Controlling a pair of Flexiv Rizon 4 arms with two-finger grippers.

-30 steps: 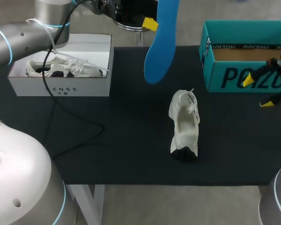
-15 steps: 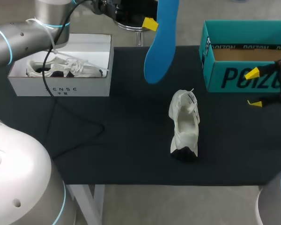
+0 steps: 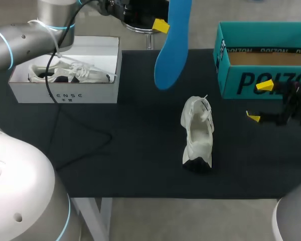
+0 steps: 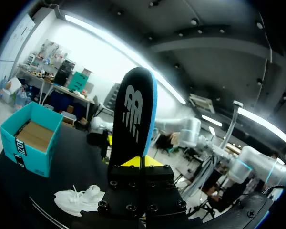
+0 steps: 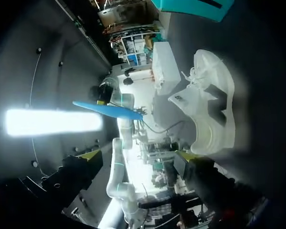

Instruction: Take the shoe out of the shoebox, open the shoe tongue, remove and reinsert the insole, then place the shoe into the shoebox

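Shoe (image 3: 197, 134) sits mid black mat (image 3: 130, 150), teal shoebox (image 3: 251, 80) at far-right corner. Your L gripper (image 3: 166, 24) pinches blue insole (image 3: 170, 50) aloft. R gripper (image 3: 257, 101) has fingers wide apart, just in front of shoebox.

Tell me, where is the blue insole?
In the head view, the left gripper holds the insole in the air, between the white box and the teal box, near the shoe.

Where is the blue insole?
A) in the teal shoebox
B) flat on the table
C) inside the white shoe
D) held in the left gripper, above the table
D: the left gripper is shut on the blue insole, in the air, clear of the table.
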